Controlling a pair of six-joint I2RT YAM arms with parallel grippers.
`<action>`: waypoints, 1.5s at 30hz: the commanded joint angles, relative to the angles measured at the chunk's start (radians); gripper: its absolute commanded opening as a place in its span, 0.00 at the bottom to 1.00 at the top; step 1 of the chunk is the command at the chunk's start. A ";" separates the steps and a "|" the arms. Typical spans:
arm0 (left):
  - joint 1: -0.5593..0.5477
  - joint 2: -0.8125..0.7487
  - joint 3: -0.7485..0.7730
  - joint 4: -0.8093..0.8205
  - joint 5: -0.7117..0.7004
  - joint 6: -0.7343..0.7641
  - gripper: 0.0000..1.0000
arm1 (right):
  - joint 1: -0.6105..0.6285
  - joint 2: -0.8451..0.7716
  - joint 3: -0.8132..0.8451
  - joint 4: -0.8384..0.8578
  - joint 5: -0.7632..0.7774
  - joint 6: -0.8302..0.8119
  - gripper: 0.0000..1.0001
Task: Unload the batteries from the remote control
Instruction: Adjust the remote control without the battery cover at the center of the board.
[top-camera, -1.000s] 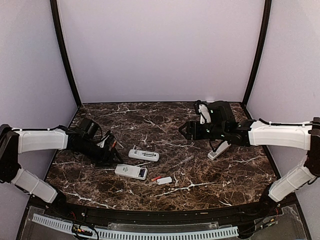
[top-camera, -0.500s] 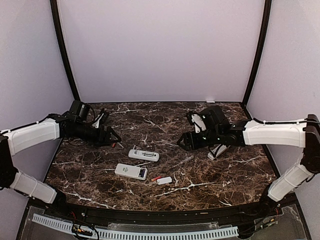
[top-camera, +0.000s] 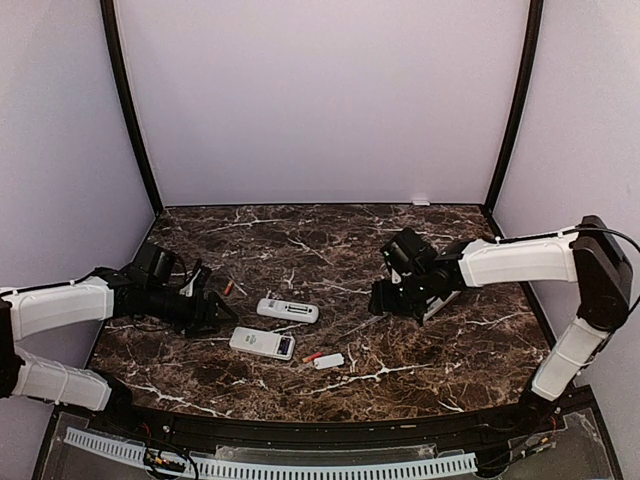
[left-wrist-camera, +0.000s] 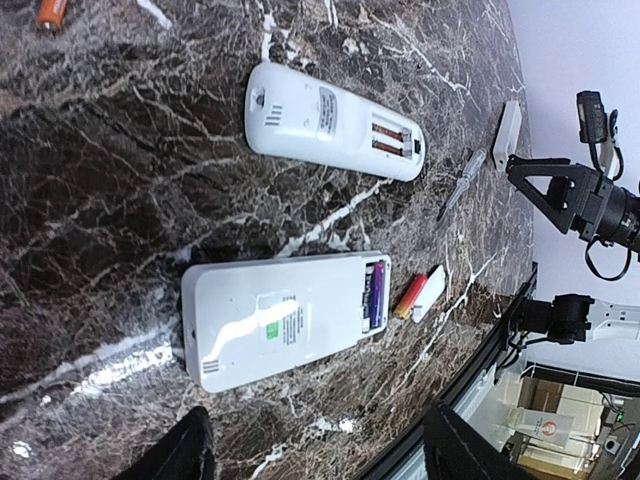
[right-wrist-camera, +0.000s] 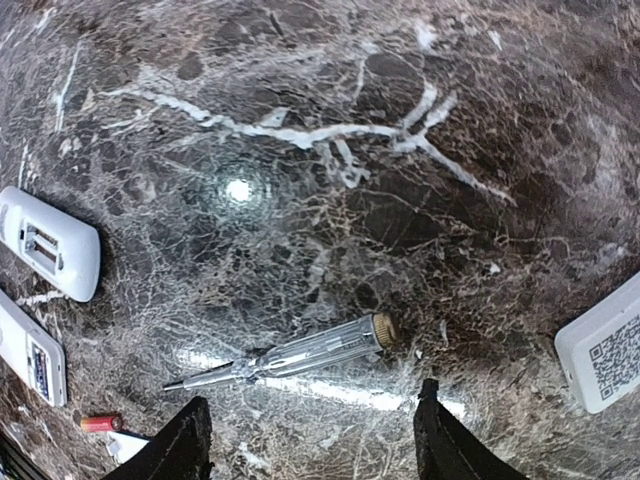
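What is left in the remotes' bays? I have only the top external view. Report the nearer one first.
Observer: In the left wrist view the nearer remote has its cover off, and one bluish-purple battery lies in its bay.
Operator: Now the farther remote.
Observer: The farther remote is also uncovered; two reddish slots show, but I cannot tell whether cells fill them.
Operator: Check under the right pincer.
Observer: The right wrist view shows the right pincer open, with a clear-handled screwdriver lying just ahead of its fingers.
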 joint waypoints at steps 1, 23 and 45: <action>-0.037 -0.020 -0.064 0.064 0.034 -0.108 0.71 | 0.006 0.046 0.034 -0.020 0.015 0.127 0.64; -0.139 0.105 -0.116 0.180 0.061 -0.178 0.72 | 0.050 0.244 0.189 -0.089 0.118 0.184 0.55; -0.139 0.194 -0.072 0.265 -0.065 -0.122 0.74 | 0.058 0.372 0.301 -0.178 0.222 0.177 0.35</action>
